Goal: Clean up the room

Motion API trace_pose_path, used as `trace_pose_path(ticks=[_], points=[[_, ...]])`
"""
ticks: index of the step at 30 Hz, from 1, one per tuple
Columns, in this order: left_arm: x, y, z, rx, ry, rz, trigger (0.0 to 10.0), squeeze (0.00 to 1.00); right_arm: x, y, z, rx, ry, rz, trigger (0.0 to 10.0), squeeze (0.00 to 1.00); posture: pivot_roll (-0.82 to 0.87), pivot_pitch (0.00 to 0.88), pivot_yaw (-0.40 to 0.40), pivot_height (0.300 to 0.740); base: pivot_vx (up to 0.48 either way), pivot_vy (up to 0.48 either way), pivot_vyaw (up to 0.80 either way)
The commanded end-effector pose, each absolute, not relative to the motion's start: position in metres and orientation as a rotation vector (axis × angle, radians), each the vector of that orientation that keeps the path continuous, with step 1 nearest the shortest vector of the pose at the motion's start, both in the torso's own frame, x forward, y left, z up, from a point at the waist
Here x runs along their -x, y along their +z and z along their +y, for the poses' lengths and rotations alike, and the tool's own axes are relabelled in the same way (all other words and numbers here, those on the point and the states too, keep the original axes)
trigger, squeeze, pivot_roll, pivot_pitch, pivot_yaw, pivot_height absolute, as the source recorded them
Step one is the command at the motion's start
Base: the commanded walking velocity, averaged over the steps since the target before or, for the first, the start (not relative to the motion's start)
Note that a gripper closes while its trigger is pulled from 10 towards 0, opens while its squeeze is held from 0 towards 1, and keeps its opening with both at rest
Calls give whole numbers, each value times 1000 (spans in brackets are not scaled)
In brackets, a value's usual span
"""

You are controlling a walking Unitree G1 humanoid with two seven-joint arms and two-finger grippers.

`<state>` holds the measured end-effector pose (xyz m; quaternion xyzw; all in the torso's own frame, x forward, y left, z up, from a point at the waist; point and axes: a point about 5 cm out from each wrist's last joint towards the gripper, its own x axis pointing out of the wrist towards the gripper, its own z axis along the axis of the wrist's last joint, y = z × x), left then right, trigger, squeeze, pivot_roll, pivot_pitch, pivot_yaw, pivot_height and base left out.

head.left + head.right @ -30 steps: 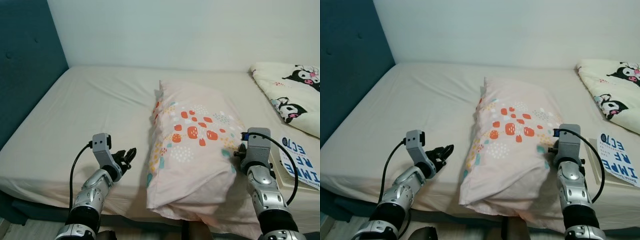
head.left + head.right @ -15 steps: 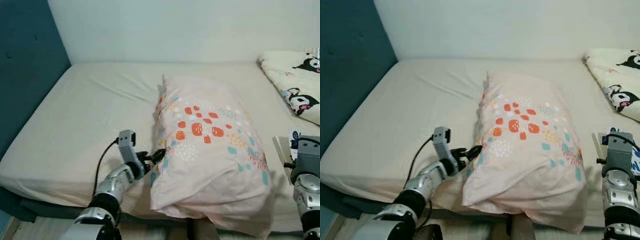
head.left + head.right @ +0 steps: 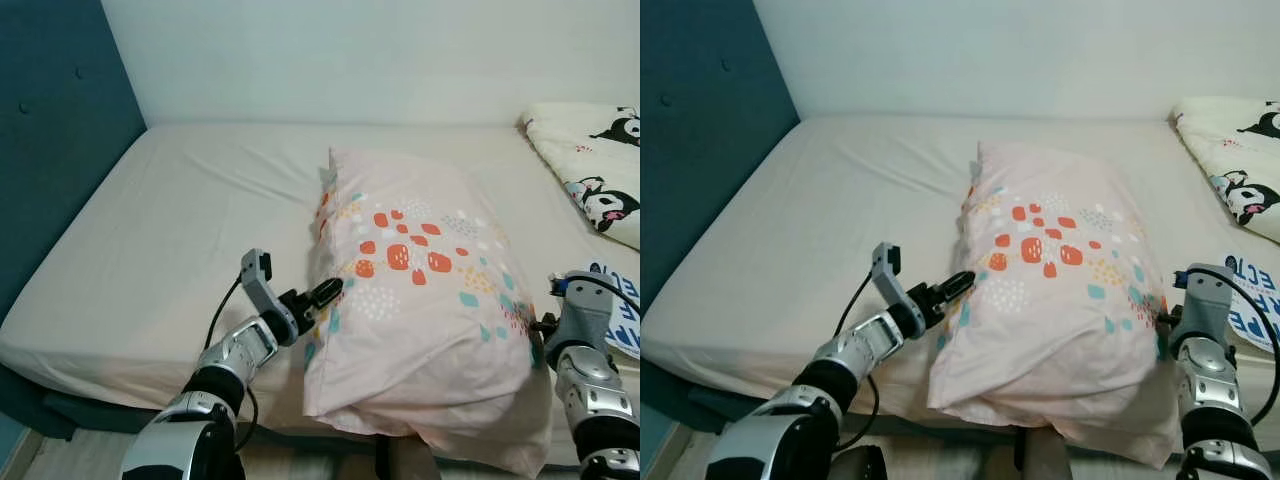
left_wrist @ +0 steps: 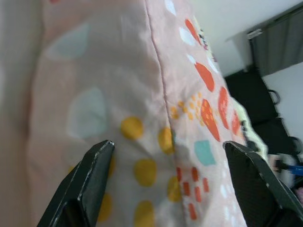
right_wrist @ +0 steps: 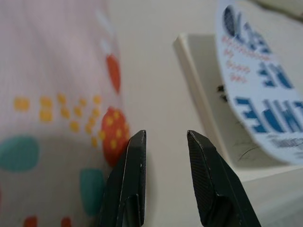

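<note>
While both grippers flank the pillow (image 3: 420, 290) — left gripper (image 4: 165, 175) spread wide.

Head stereo pair looks forward and down from the near edge of the bed (image 3: 150, 230), toward the wall; both eyes share the pillow (image 3: 420, 290) at centre, with the right eye's framing shifted slightly. Left wrist cam sits very close to the pillow's side, looking along its seam between spread fingers (image 4: 90, 184). Right wrist cam looks low between the pillow's other edge and a blue-lettered sheet (image 5: 258, 109), which the right eye also sees.
</note>
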<state>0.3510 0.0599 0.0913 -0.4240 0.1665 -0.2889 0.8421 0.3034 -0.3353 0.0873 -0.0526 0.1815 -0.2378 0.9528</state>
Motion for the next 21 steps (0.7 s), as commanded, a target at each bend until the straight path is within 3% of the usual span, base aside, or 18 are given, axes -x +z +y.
trace_pose_path(ticks=[1, 4, 9, 21], points=[[-348, 89, 55, 968, -633, 373, 10000, 1000, -304, 77, -326, 94, -435, 413, 10000, 0, -69, 131, 21, 581, 0, 0, 0], [-346, 89, 53, 953, -660, 374, 10000, 1000, -306, 74, -319, 85, -401, 422, 10000, 0, -68, 132, 21, 581, 0, 0, 0], [-337, 79, 41, 759, -737, 392, 10000, 1000, -315, 70, -296, 71, -301, 429, 10000, 0, -67, 132, 18, 581, 0, 0, 0], [-333, 82, 26, 732, -759, 363, 10000, 1000, -335, 79, -258, 58, -150, 376, 10000, 0, -69, 134, 12, 581, 0, 0, 0]])
